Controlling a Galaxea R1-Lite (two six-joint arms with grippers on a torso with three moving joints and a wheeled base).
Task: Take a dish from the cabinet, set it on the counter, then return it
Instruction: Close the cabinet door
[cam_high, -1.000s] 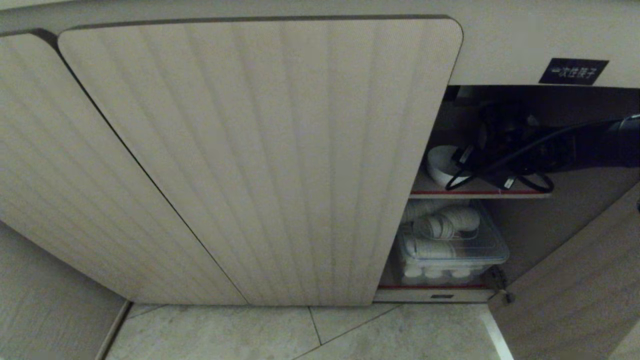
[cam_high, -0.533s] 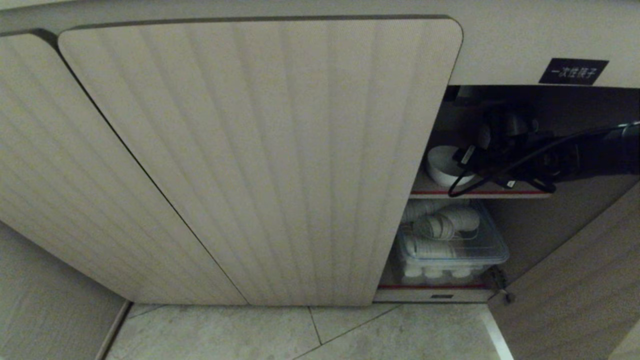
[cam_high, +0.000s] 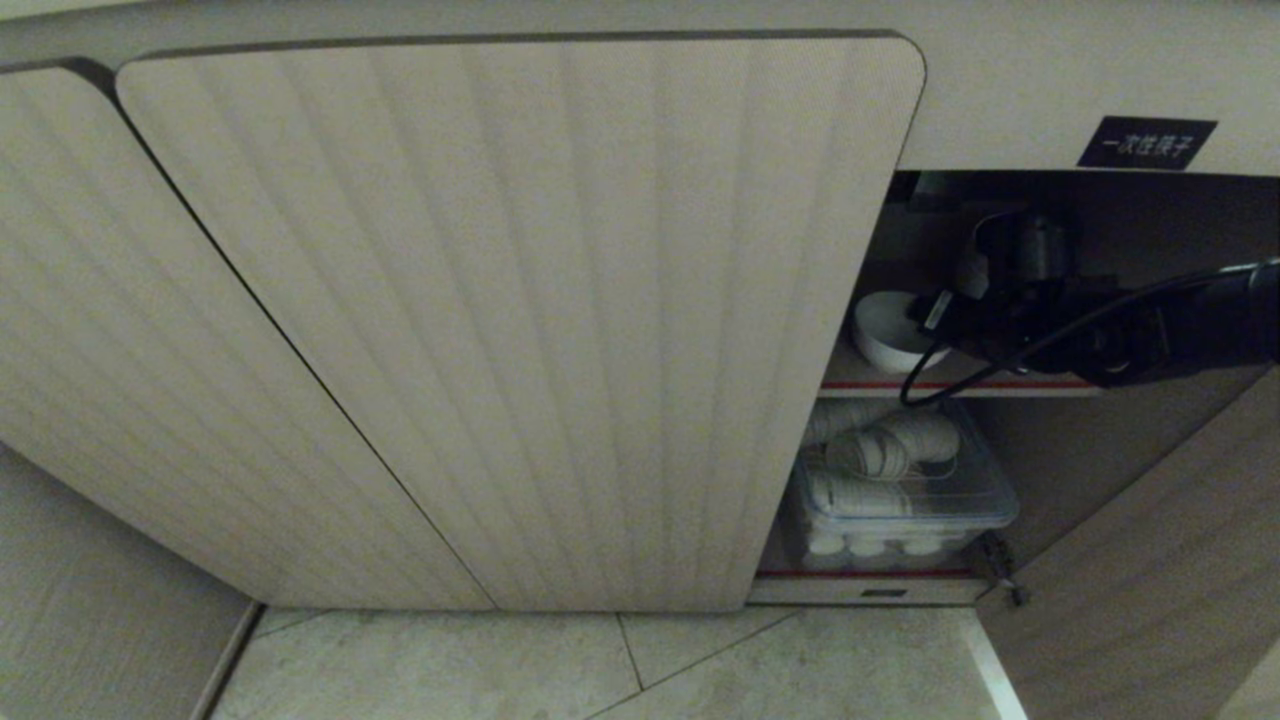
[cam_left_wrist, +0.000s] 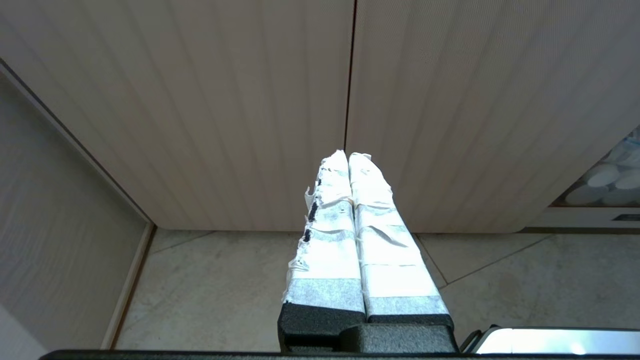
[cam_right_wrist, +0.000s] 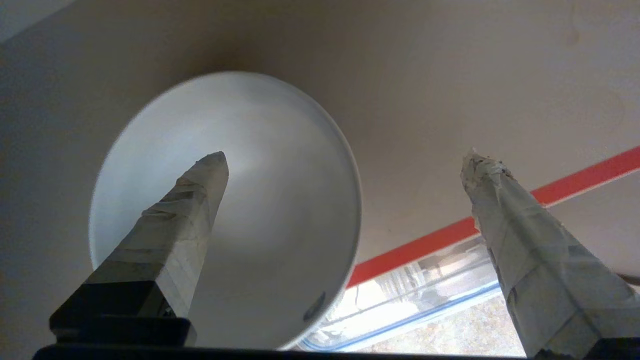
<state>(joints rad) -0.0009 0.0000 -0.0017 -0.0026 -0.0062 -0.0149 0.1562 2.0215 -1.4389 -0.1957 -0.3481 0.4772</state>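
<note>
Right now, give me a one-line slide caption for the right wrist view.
Open right gripper with tape-wrapped fingers straddles the rim of a round white bowl on the cabinet's red-edged shelf.

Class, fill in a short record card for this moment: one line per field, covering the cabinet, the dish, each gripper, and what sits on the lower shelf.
Cabinet: left doors shut, right compartment open
Dish: white bowl on the upper red-edged shelf
Right gripper: inside the compartment, jaws open, one finger over the bowl and one outside its rim, nothing gripped
Left gripper: shut, empty, held in front of the closed doors above the floor
Lower shelf: clear plastic bin of white cups
Label: black, white characters, above the opening
</note>
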